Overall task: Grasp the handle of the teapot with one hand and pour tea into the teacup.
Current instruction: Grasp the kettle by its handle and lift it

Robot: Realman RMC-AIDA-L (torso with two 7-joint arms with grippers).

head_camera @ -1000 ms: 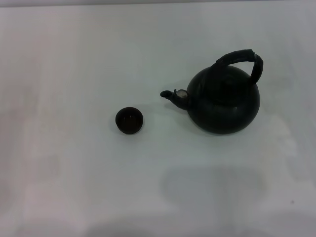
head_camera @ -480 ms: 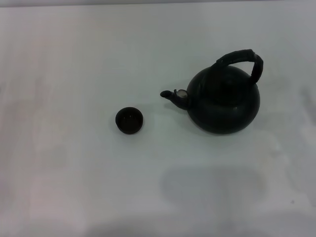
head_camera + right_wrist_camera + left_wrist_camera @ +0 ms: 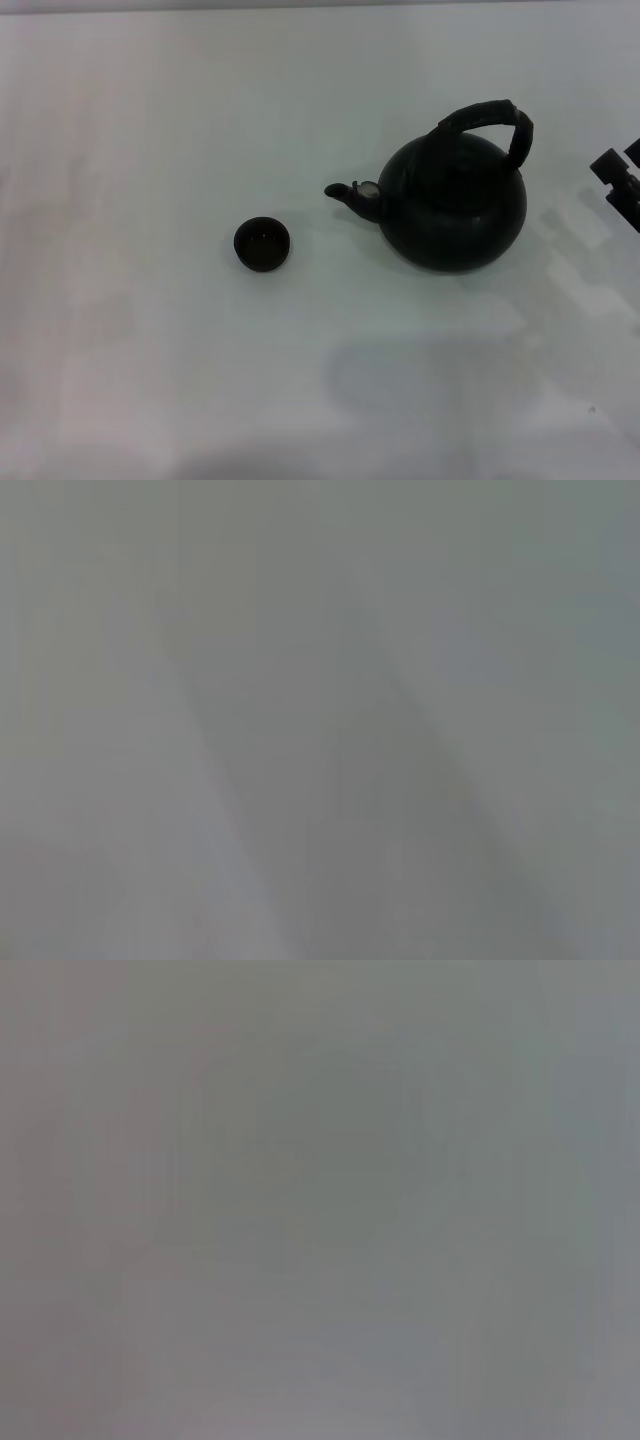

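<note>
The large round black teapot [image 3: 455, 205] stands upright on the white table, right of centre in the head view, its spout [image 3: 350, 195] pointing left. Its arched ribbed handle [image 3: 495, 120] rises over the top, leaning right. The small dark teacup [image 3: 263, 244] sits to the left of the spout, a short gap away. My right gripper [image 3: 620, 180] shows only as a black part at the right edge, to the right of the teapot and apart from it. The left gripper is out of view. Both wrist views show only a plain grey surface.
The white table [image 3: 150, 350] spreads all around the two objects. A faint shadow lies on the table in front of the teapot.
My right gripper has come into the head view at the right edge; it was not visible before. Teapot and teacup have not moved.
</note>
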